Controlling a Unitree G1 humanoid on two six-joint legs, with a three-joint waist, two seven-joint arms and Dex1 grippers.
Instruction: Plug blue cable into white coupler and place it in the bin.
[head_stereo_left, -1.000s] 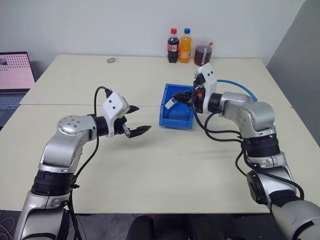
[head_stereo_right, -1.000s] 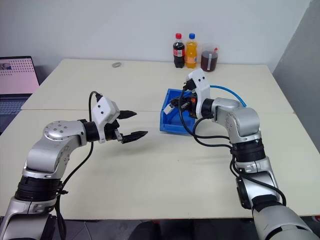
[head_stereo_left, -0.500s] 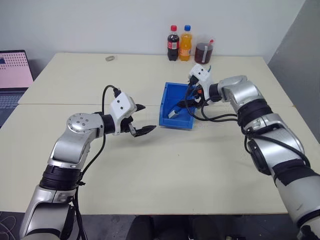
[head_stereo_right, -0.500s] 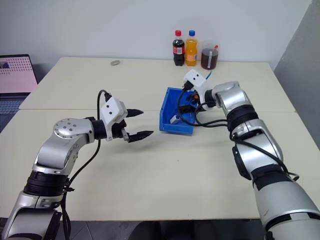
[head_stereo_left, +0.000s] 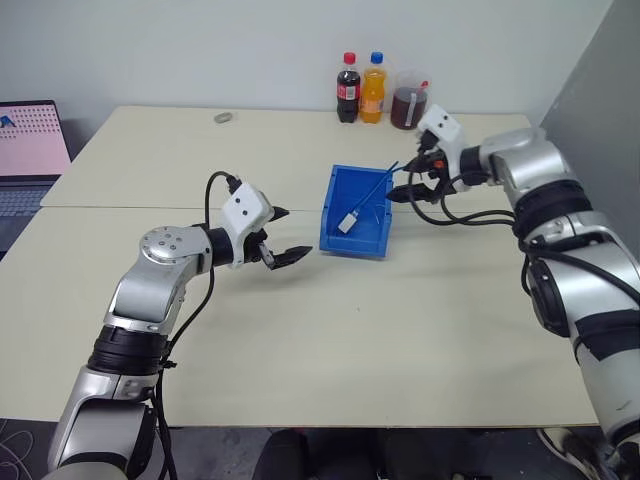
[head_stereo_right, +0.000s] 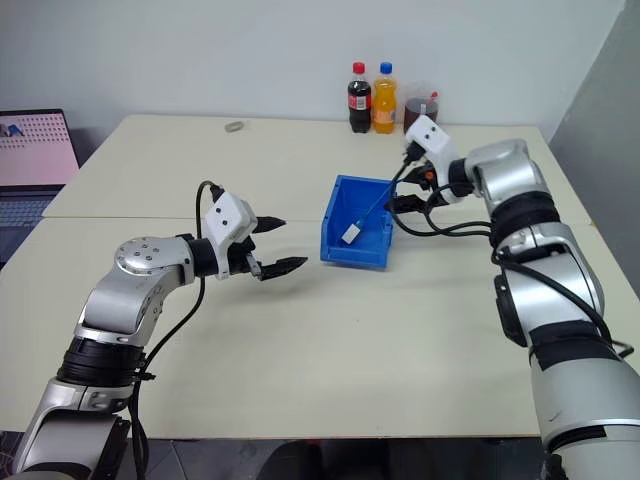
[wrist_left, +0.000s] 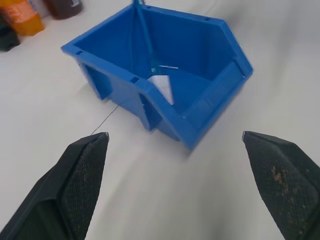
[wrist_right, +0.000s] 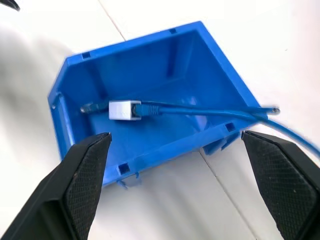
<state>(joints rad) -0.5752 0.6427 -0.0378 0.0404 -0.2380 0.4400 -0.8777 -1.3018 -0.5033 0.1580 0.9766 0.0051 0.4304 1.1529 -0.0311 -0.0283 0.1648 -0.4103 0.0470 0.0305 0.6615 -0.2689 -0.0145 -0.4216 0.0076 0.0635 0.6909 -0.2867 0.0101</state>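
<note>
**A:** Right wrist view had the cable plugged into the coupler, yes?

**B:** It did. The coupler lay on the floor of the bin, with the cable's plug seated in one end. From there the cable ran across the floor, climbed over a rim and left the bin. A second, darker plug seemed to stick out of the coupler's other end; I couldn't tell more about it.

**A:** Was anything gripping it?

**B:** No. The right gripper hung beside the bin's right rim, its fingers spread wide with nothing between them. The cable passed just by it, and whether the two touched I couldn't tell.

**A:** And the left gripper?

**B:** Released too, and empty. It hovered above the table just left of the bin, pointing toward it, apart from the wall.

**A:** Where did the bin stand?

**B:** Near the table's middle, on the seam between two tabletops.

**A:** Anything further out?

**B:** Along the far edge stood a cola bottle, an orange bottle and a cup of dark drink. A small grey ring lay well to their left, and a laptop sat off the table's left side.
</note>
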